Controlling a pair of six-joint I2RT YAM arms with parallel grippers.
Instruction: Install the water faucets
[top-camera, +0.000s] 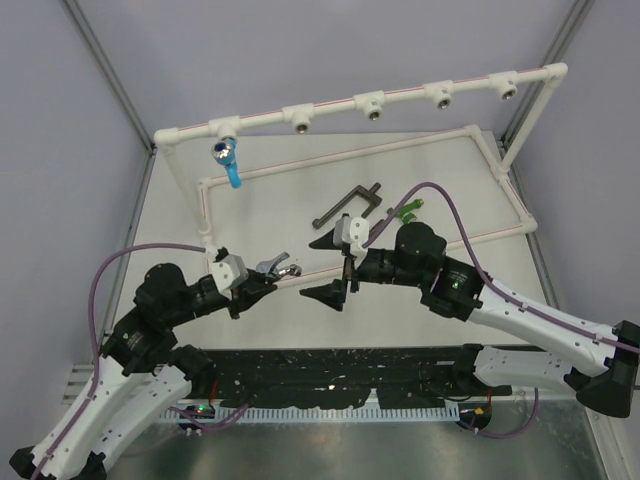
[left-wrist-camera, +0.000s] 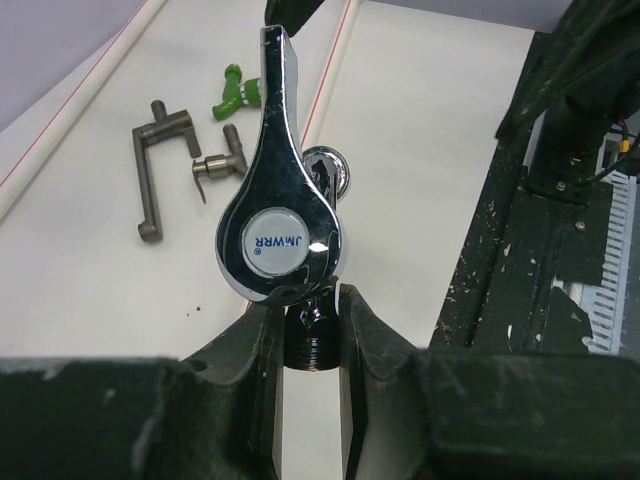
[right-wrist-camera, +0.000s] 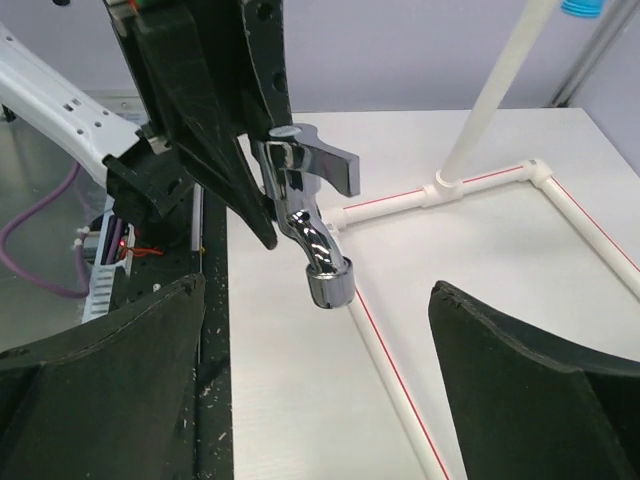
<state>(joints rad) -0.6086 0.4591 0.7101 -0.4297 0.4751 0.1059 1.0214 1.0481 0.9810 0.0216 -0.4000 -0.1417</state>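
Note:
My left gripper (top-camera: 262, 280) is shut on the threaded end of the chrome faucet (top-camera: 279, 266) and holds it above the table. The left wrist view shows the chrome faucet (left-wrist-camera: 280, 200), handle up, pinched between the fingers (left-wrist-camera: 372, 335). My right gripper (top-camera: 331, 268) is open, just right of it. In the right wrist view the chrome spout (right-wrist-camera: 326, 270) hangs between the right gripper's (right-wrist-camera: 318, 298) wide-open jaws without touching them. A blue faucet (top-camera: 226, 155) sits in the leftmost socket of the white pipe frame (top-camera: 330, 107). A green faucet (top-camera: 407, 210) and two dark brown-grey faucets (top-camera: 347, 207) lie on the table.
The white frame's lower loop (top-camera: 350, 155) lies flat on the table, and its near pipe (right-wrist-camera: 385, 350) runs under the chrome faucet. Several empty sockets (top-camera: 372, 105) line the top rail. A black perforated plate (top-camera: 340, 375) lines the near edge.

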